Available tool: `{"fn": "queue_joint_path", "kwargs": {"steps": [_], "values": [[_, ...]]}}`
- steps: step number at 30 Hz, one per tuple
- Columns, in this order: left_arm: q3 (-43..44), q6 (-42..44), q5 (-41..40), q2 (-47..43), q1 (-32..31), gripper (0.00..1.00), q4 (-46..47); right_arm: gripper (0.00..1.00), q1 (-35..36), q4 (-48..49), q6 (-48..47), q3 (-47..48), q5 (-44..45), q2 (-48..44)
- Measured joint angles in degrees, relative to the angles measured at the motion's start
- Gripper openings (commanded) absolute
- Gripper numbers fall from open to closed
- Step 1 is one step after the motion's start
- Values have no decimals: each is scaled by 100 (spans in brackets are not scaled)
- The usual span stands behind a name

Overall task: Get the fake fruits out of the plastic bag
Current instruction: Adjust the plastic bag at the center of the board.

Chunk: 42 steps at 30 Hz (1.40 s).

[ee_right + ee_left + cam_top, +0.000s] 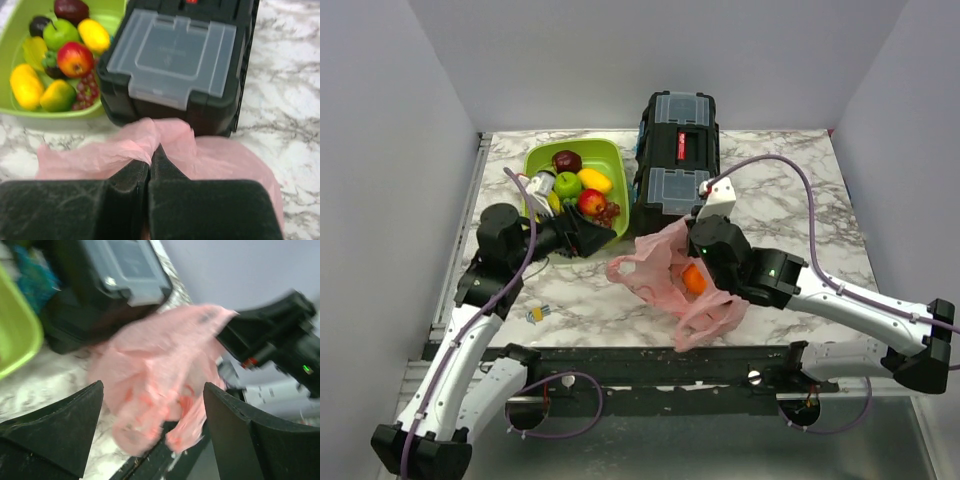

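Right gripper (151, 152): fingers clamped tight on a top fold of the plastic bag (708, 315).
Left gripper (152, 386): jaws wide, empty, facing the bag's left side.
Bag position: mid-table, just near the toolbox (678, 150).
Contents: an orange (694, 280) shows inside; a red-yellow apple (591, 202) sits in the green tray (535, 160).
Risk: thin film may slip or tear, sending the orange off the near edge of the marble table (790, 200).

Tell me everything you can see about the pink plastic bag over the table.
The plastic bag is thin, translucent pink film, crumpled and held up over the marble table just in front of the black toolbox. An orange fruit shows through its side, so it is not yet emptied. The right gripper is shut on a fold of its upper edge. The left gripper stands open, facing the bag, apparently not touching it.
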Motion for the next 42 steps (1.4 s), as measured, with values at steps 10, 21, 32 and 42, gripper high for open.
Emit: {"fn": "queue_joint_path", "kwargs": {"steps": [10, 21, 32, 42], "values": [[-1493, 39, 638, -721, -1838, 79, 1390, 32, -22, -708, 935, -1176, -352, -745], [-975, 1078, 42, -153, -4260, 79, 1764, 86, -24, -2583, 2068, -723, -448, -874], [-413, 2175, -1287, 1123, -5606, 79, 1707, 90, -24, -4212, 3327, -551, -699, -2022], [-251, 2732, -2282, 1722, -6076, 81, 1746, 90, -33, -4524, 4395, -1567, -1097, -2146]]}}
